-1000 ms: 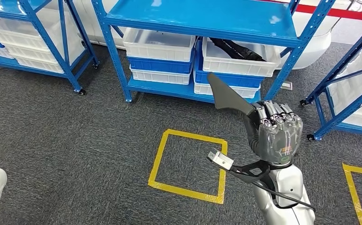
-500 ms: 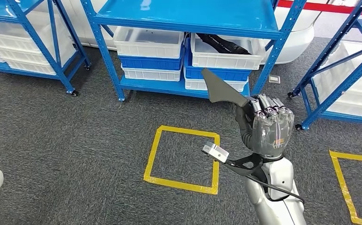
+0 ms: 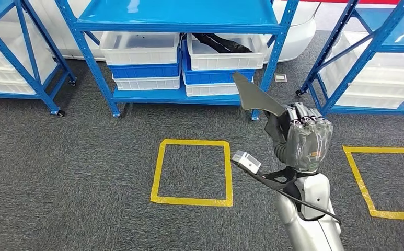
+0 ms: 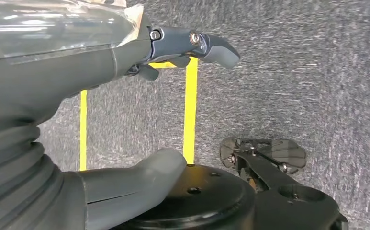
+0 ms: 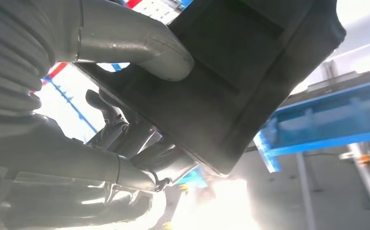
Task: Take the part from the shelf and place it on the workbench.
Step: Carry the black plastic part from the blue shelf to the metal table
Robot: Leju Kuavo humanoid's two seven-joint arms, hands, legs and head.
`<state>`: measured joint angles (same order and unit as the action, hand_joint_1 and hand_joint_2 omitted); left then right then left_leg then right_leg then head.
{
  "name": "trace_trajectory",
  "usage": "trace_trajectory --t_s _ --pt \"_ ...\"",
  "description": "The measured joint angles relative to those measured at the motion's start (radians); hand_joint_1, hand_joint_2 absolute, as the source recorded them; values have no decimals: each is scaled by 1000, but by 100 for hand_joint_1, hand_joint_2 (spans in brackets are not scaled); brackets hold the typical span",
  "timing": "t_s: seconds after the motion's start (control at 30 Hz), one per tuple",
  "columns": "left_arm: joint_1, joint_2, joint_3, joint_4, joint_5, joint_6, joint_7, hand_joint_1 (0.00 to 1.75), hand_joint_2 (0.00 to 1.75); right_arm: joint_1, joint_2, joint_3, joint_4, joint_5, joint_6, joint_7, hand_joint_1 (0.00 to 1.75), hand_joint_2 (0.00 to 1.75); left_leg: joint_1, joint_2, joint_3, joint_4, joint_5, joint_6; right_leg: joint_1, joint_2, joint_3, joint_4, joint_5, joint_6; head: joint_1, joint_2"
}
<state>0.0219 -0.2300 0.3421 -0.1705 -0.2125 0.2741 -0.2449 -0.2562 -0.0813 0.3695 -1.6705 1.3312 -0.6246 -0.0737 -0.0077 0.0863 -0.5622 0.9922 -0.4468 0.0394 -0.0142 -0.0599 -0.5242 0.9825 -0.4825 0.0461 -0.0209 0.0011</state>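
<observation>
The part (image 3: 256, 97), a flat dark-grey plastic piece with a pointed tip, is carried in the air above the grey carpet (image 3: 74, 157), in front of the blue shelf (image 3: 179, 21). Its long axis runs from the right hand (image 3: 304, 141) up and away toward the shelf, the pointed end aimed up and to the left at the lower tier, the narrow end buried in the hand. In the right wrist view the part (image 5: 250, 81) shows as a wide dark panel with raised ribs; the thumb (image 5: 140, 45) lies across one face and the darker fingers (image 5: 140, 143) press on the other, so the right hand is clamped around it.

On the shelf's lower tier stand two stacks of bins. The left stack has a white bin (image 3: 139, 49) on top, over a blue one and another white one; what lies inside it cannot be told. The right stack's top white bin (image 3: 226, 55) holds long black pieces (image 3: 220, 43).

The left hand (image 4: 125, 120) hangs over the carpet near a yellow tape line (image 4: 190, 110), its fingers apart with nothing between them. A yellow tape square (image 3: 192, 171) lies on the floor left of the right arm, and another (image 3: 382, 180) to its right.
</observation>
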Motion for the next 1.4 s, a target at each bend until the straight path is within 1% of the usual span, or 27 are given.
trace_trajectory --t_s 0.07,0.13,0.2,0.23,0.27,0.3,0.33,0.37,0.43,0.5,0.57,0.6,0.67,0.7,0.77,0.8,0.83,0.87,0.93,1.0,1.07,1.1,1.17,1.23,1.3,1.33,1.4 --pt "-1 4 1 0 0 -8 -7 0 175 -5 -1 -10 5 -2 1 3 175 175 2 8 -2 1 0 -11 -2 22 -8 -1 8 -16 -1 0" --pt "-1 8 2 0 -4 -21 -13 0 175 -11 -1 -20 8 -3 3 5 175 175 6 -28 -17 39 -33 -23 -7 41 -10 -4 18 -32 -5 0" --pt "-1 9 3 0 -9 -34 -18 0 175 -13 -1 -25 9 -3 4 7 175 175 9 -76 -64 154 -104 -31 -7 60 -14 -4 25 -43 -12 0" --pt "-1 10 3 0 -12 -38 -18 0 175 -12 -1 -28 9 -3 4 8 175 175 9 -85 -94 223 -135 -33 -5 70 -17 -4 27 -45 -14 0" --pt "-1 11 3 0 -15 -42 -18 0 175 -10 -1 -32 9 -3 6 10 175 175 9 -89 -115 273 -151 -32 -3 82 -19 -3 29 -47 -14 0" --pt "0 12 3 0 -18 -46 -17 0 175 -9 -1 -37 10 -3 7 12 175 175 9 -91 -121 289 -146 -31 -1 95 -20 -2 30 -48 -14 0" --pt "0 12 3 0 -20 -50 -18 0 175 -7 -1 -43 9 -2 9 15 175 175 9 -93 -108 265 -123 -27 0 109 -20 -1 30 -49 -14 0" --pt "1 13 3 0 -22 -55 -18 0 175 -6 -1 -49 9 -2 10 16 175 175 9 -101 -79 208 -87 -22 1 122 -19 0 31 -49 -14 0" --pt "1 14 3 0 -27 -62 -20 0 175 -4 -2 -60 8 0 11 17 175 175 11 -148 -16 78 -29 -11 3 147 -21 3 32 -46 -13 0" --pt "0 15 3 1 -29 -67 -20 0 175 -1 -2 -70 5 1 11 19 175 175 11 -178 10 17 -16 -5 2 170 -32 5 37 -38 -12 0" --pt "0 14 3 1 -30 -68 -21 0 175 10 -8 -81 -2 2 10 19 175 175 11 -158 10 6 -15 -1 0 190 -47 6 44 -25 -13 0" --pt "0 14 3 1 -31 -68 -22 0 175 16 -12 -87 -6 2 10 20 175 175 13 -145 10 1 -12 4 1 183 -55 12 41 -20 -11 0" --pt "1 12 2 1 -32 -66 -24 0 175 24 -20 -96 -14 1 9 20 175 175 18 -117 12 -9 -6 13 4 133 -88 70 11 -17 -2 0" --pt "2 13 2 1 -32 -65 -25 0 175 25 -24 -98 -15 1 8 20 175 175 17 -103 12 -10 -5 16 4 102 -117 130 -16 -19 3 0" --pt "4 13 2 1 -34 -61 -24 0 175 26 -31 -100 -15 1 9 20 175 175 15 -73 9 -10 -5 17 -1 75 -178 261 -65 -17 9 0" --pt "4 13 2 1 -36 -58 -22 0 175 26 -35 -101 -15 1 10 19 175 175 15 -58 8 -10 -5 17 -4 70 -192 295 -74 -12 9 0" --pt "4 13 2 1 -37 -55 -19 0 175 24 -39 -104 -15 2 11 19 175 175 15 -45 8 -10 -5 16 -7 65 -185 287 -66 -3 10 0" --pt "4 13 2 1 -39 -52 -16 0 175 21 -43 -107 -14 2 13 18 175 175 15 -32 9 -10 -6 15 -11 57 -156 238 -45 7 11 0" --pt "3 14 0 1 -42 -48 -12 0 175 6 -50 -113 -11 2 16 17 175 175 12 -11 12 -7 -9 9 -13 16 -71 90 3 21 12 0" --pt "3 15 -1 1 -44 -45 -9 0 175 -14 -56 -119 -6 1 21 18 175 175 5 5 13 -5 -11 -1 -10 -7 -29 11 24 13 9 0" --pt "3 16 -3 1 -45 -44 -8 0 175 -31 -64 -127 2 2 30 23 175 175 3 22 15 -5 -10 -12 -7 11 -32 7 28 -4 6 0" --pt "2 17 -3 1 -46 -44 -6 0 175 -41 -69 -133 7 2 36 26 175 175 5 19 14 -3 -14 -17 -9 20 -35 6 31 -11 5 0" --pt "1 18 -4 0 -48 -45 -3 0 175 -68 -79 -148 21 0 50 33 175 175 9 -21 -5 43 -51 -27 -14 41 -39 4 39 -25 -1 0" --pt "1 18 -6 0 -51 -47 1 0 175 -101 -88 -165 47 -1 63 36 175 175 11 -73 -59 169 -123 -31 -13 63 -45 4 45 -36 -11 0" --pt "2 18 -6 1 -51 -47 4 0 175 -130 -98 -183 83 -2 74 35 175 175 10 -89 -111 280 -162 -28 -6 89 -50 5 49 -42 -14 0" --pt "2 18 -6 1 -51 -47 5 0 175 -143 -103 -191 103 -2 78 35 175 175 10 -91 -115 286 -152 -25 -2 102 -51 5 51 -44 -14 0" --pt "3 16 -6 1 -51 -47 7 0 175 -173 -114 -211 139 -4 84 34 175 175 10 -107 -68 185 -84 -13 1 130 -51 7 53 -44 -14 0"
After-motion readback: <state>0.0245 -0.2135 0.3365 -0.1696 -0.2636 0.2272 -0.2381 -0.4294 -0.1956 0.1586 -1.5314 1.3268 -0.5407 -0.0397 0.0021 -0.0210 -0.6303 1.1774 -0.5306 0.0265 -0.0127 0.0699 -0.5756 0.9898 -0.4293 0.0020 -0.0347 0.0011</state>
